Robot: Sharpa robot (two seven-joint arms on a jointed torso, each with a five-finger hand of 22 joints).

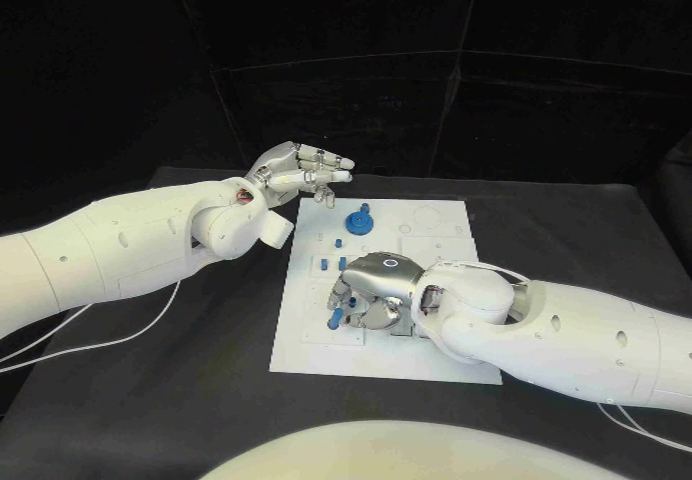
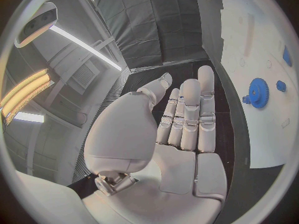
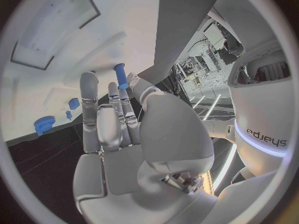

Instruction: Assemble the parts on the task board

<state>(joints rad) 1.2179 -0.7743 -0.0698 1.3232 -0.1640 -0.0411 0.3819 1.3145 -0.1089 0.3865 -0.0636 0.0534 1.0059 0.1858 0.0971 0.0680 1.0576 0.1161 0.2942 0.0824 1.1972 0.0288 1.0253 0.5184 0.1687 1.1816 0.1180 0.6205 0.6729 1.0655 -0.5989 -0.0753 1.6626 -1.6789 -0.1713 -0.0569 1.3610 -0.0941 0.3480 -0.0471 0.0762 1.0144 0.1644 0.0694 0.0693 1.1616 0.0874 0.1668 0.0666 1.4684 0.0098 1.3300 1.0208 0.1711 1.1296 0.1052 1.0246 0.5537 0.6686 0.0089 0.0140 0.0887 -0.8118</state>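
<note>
I see the white task board (image 1: 433,225) lying mid-desk (image 1: 173,400). My left hand (image 1: 296,170) hovers off the board's far left corner, fingers spread, holding nothing. My right hand (image 1: 378,295) hovers over the board's near half, pinching a blue peg (image 3: 120,75) at its fingertips. A blue gear (image 1: 361,220) stands on the board's far part, with small blue parts (image 1: 329,263) just left of the right hand.
</note>
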